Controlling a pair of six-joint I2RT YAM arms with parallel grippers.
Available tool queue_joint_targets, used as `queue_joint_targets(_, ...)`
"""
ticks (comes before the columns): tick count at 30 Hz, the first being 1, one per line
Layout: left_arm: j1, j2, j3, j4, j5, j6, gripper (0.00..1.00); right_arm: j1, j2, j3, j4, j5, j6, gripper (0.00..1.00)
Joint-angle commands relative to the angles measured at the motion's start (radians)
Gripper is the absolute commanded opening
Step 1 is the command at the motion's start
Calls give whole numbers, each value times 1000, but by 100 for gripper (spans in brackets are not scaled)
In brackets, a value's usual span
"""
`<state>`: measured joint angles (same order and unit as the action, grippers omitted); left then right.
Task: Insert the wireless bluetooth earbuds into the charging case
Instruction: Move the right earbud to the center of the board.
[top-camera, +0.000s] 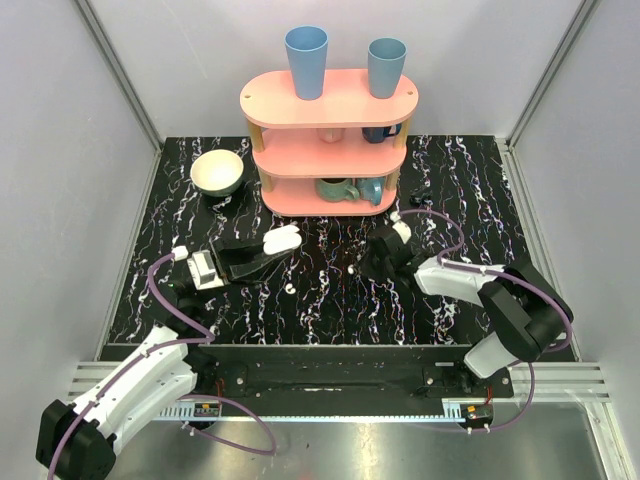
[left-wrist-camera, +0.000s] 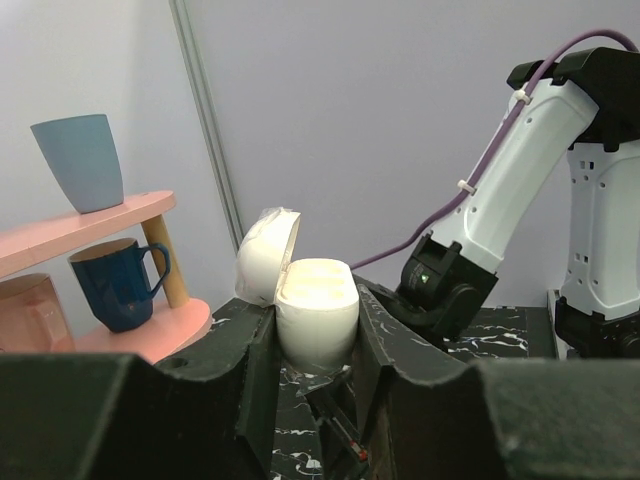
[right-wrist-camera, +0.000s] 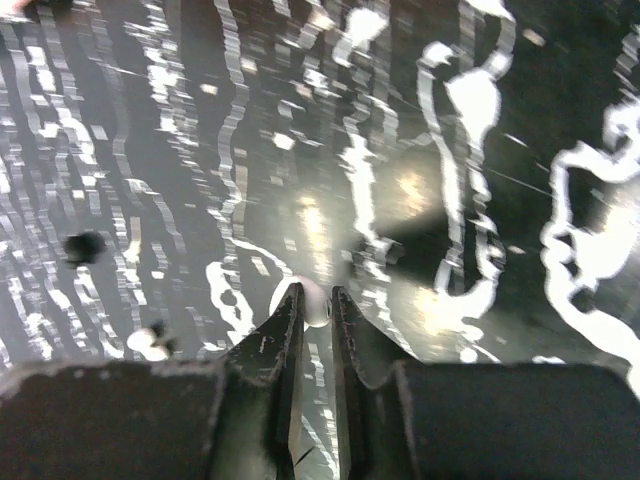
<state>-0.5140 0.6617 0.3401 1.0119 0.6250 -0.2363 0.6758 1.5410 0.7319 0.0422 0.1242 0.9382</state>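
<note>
Left hand (left-wrist-camera: 316, 342) gripped the open charging case (left-wrist-camera: 316, 310). Right hand (right-wrist-camera: 316, 292), nearly closed, pinched one earbud (right-wrist-camera: 317, 302). Judged light, slick; hold its bulb.

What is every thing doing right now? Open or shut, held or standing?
charging case: lid open, held.
left gripper: shut on the charging case.
right gripper: pinched narrow on an earbud.
earbud: between the jaws, down at the table.
blue cups: upright on the shelf top.
bowl: upright on the table.
</note>
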Motion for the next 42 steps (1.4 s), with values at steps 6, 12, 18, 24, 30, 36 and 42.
queue_joint_targets(6, -1, 10, 30, 74, 21, -18, 0, 8, -19, -89, -1, 54, 140, 19)
queue_joint_targets(12, -1, 19, 28, 85, 22, -21, 0, 10, -16, -101, -5, 19, 125, 39)
queue_joint_targets(18, -1, 21, 27, 82, 24, -18, 0, 8, -97, -100, -111, 44, 51, 52)
queue_joint_targets(24, -1, 22, 30, 80, 24, -18, 0, 4, -185, -52, -106, 112, -194, 54)
queue_joint_targets(30, -1, 24, 36, 80, 28, -24, 0, -91, 5, 80, -116, -122, -421, 43)
queue_joint_targets(36, -1, 10, 36, 62, 24, -24, 0, -105, 64, 112, -100, -259, -524, 43)
queue_joint_targets(42, -3, 10, 37, 56, 19, -20, 0, -105, 94, 119, -102, -337, -572, 43)
